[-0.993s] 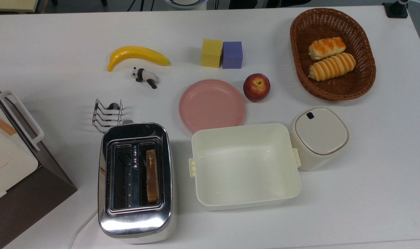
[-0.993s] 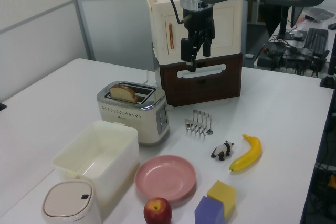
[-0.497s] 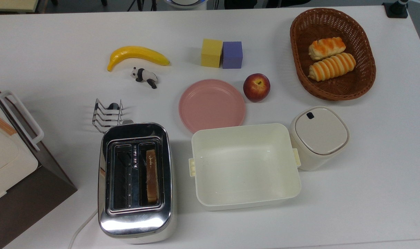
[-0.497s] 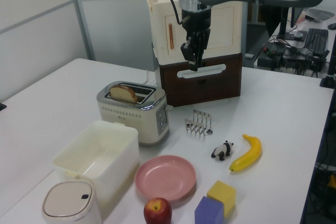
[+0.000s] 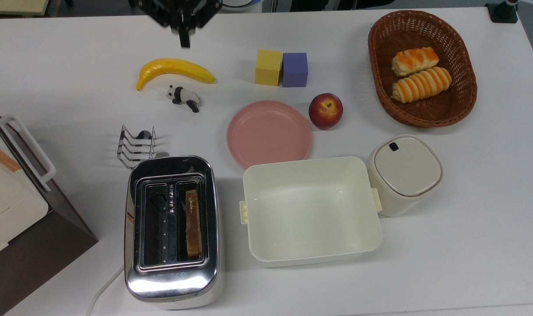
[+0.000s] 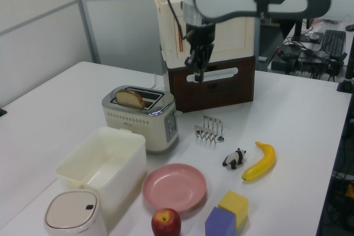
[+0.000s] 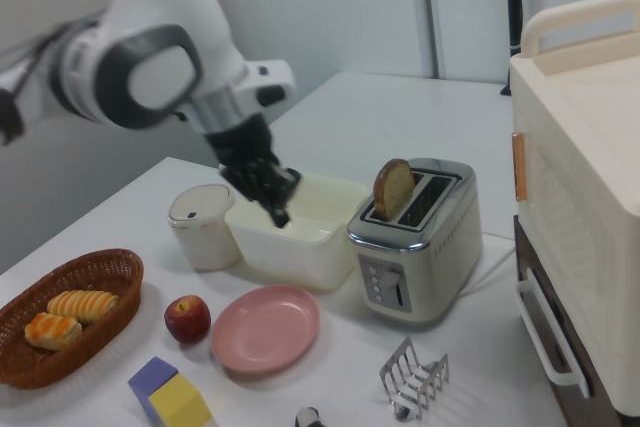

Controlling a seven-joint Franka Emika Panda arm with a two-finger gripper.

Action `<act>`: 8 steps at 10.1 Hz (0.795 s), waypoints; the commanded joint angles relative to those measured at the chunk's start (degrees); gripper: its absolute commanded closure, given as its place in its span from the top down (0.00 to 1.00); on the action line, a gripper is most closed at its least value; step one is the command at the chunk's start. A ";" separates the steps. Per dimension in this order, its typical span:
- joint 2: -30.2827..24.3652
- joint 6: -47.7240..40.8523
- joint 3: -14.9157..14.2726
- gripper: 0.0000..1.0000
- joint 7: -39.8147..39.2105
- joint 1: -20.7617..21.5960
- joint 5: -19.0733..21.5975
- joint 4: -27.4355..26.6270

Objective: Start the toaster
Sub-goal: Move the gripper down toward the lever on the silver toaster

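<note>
Although the shiny chrome two-slot toaster (image 5: 172,228) looks heavy, rigid and slippery, only its small front lever (image 7: 399,294) needs pressing down. It stands on the white worktop (image 5: 446,245) beside a cream tub (image 5: 310,210). The gripper (image 6: 198,74) hangs above, jaws seemingly closed, empty.

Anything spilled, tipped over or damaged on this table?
Nothing stands out. The toaster stands upright with one bread slice sticking up from a slot, and the cream tub beside it is upright.

Claw (image 5: 185,41) newly at the top view's upper edge.
</note>
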 commanded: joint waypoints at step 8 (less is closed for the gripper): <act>17.81 23.29 -2.51 0.00 -1.99 -1.60 -3.89 -0.34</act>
